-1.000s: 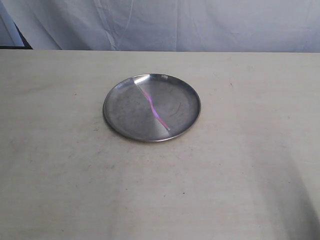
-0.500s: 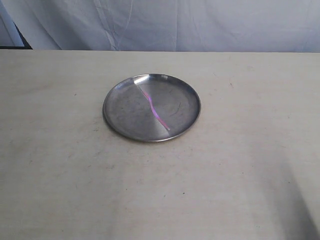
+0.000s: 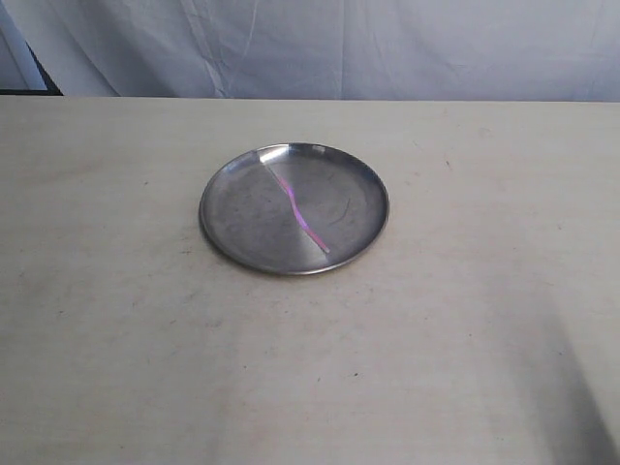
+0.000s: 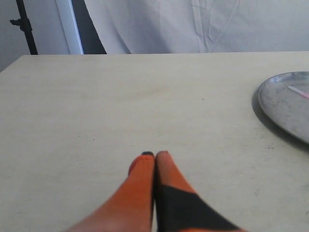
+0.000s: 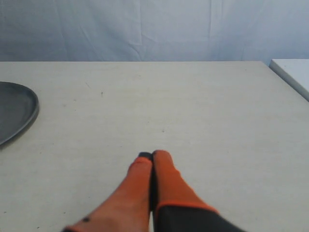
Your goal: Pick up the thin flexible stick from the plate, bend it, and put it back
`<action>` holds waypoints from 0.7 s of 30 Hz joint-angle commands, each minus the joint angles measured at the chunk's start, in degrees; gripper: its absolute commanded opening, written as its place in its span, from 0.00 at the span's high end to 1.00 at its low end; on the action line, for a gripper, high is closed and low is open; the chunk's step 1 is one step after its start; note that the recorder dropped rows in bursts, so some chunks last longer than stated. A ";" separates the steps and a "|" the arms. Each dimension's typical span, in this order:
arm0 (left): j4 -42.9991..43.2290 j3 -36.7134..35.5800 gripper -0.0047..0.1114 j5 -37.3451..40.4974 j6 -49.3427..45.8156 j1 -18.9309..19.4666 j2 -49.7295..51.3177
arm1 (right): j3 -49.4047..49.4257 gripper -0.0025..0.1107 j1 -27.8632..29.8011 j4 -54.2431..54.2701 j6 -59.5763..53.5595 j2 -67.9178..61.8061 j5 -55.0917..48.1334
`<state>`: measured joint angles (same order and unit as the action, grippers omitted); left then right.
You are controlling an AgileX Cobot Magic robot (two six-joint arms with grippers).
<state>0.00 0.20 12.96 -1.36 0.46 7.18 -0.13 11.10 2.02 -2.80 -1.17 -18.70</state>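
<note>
The round silver plate sits on the pale table, a little behind its middle. On it lies the thin flexible stick, pink to purple with a slight kink, running diagonally across the dish. Neither gripper shows in the exterior view. In the left wrist view my left gripper is shut and empty over bare table, with the plate and one end of the stick off to one side. My right gripper is also shut and empty, and the plate's rim shows at the frame edge.
A white cloth backdrop hangs behind the table's far edge. A dark stand and a white post stand past one table corner. A white surface adjoins the table on the right arm's side.
</note>
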 commanded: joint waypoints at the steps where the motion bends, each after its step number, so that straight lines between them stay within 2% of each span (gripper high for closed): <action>1: -0.87 -0.20 0.96 -0.50 0.05 0.01 0.24 | 0.13 0.99 -0.30 -0.24 -0.17 0.23 0.87; 21: 0.00 -0.20 0.96 -0.50 0.05 -1.53 -4.40 | 0.13 0.99 -0.30 -0.24 -0.17 0.23 0.87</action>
<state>0.00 0.20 12.96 -1.36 -0.55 3.55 -0.13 11.10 2.02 -2.84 -1.17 -18.70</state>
